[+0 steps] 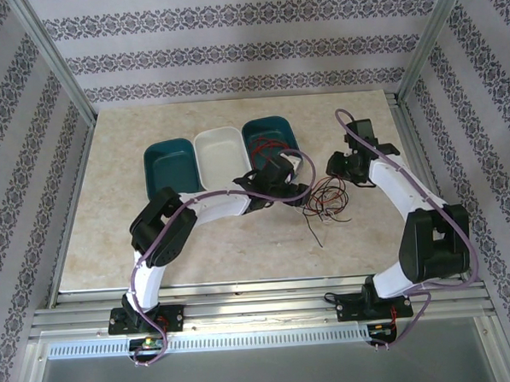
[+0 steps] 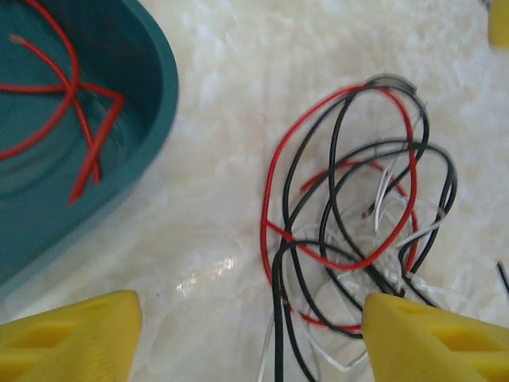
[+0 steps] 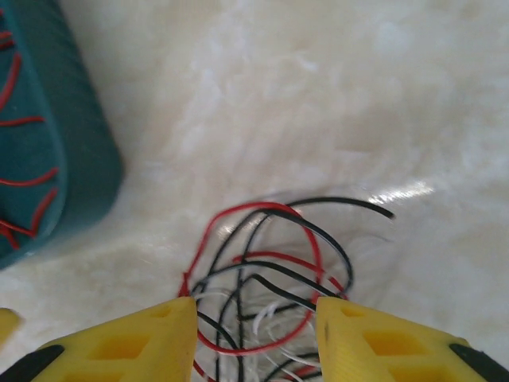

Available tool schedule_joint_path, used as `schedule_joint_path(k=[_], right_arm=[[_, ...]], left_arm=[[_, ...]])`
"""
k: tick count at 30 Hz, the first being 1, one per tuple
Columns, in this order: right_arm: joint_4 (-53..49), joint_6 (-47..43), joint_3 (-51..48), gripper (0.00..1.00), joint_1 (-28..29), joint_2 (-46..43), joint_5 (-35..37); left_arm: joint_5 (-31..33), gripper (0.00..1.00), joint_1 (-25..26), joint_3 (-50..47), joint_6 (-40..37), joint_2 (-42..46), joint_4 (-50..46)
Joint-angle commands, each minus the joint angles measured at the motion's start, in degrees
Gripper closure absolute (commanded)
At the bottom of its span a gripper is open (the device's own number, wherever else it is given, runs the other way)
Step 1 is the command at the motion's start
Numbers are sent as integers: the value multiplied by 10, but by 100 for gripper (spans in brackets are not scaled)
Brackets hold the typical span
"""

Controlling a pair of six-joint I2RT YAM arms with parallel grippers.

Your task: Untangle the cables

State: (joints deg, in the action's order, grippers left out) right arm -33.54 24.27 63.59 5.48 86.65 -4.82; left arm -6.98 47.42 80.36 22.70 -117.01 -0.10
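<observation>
Worktop (image 1: pixel 112 241): pale marble-look, 3 bins in a row at far-centre. Left teal bin (image 1: pixel 172 165), white bin (image 1: pixel 221 152) in the middle, right teal bin (image 1: pixel 265 132) w/ loose red wires (image 2: pixel 79 119) lying inside. Both arms reach in toward centre-right.

Left hand (image 1: pixel 276 177) sits just near of the right teal bin. Its yellow fingers (image 2: pixel 71 334) are spread wide w/ nothing pinched, so open & empty. Right hand (image 1: pixel 335 165) is to the right of it. Its fingers (image 3: pixel 119 342) are also apart, not clamped, w/ strands showing in the gap.

Cables (image 1: pixel 324 200): one loose knot of red, black & whitish loops on the bare worktop, between the 2 hands & a bit nearer the bases. A black tail trails off toward the near side. Knot is roundish, no real long axis.

Key relation: from the right hand the knot lies straight ahead, loops starting right between its fingertips. From the left hand it's ahead but offset toward the right-side finger. So the right hand looks nearer and prob. best placed to pinch a strand, while the left could pin the rest.
</observation>
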Motion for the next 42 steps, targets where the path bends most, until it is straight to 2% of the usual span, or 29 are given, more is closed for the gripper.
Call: schedule_joint_path(k=[1,7,11,15,23,30,42], right_arm=[[15,34,16,58,29,29,-7],[-13,65,57,62,86,104,78],[-28,84,83,66,99,154,125],[-13,93,91,71,101,191,125],[-12,101,131,71,103,245,137],[-13,118,128,67,103,257,138],[-17,119,154,71,99,291,149]], left_arm=[[-15,32,10,-14,13,-8,16],[-25,42,12,-56,53,-16,60],[-32,45,12,-85,75,-14,97],[-40,47,12,-97,89,-15,116],[-48,49,13,-100,97,-21,122],[-49,49,13,-100,97,-20,123],[-51,53,19,-96,98,-24,122]])
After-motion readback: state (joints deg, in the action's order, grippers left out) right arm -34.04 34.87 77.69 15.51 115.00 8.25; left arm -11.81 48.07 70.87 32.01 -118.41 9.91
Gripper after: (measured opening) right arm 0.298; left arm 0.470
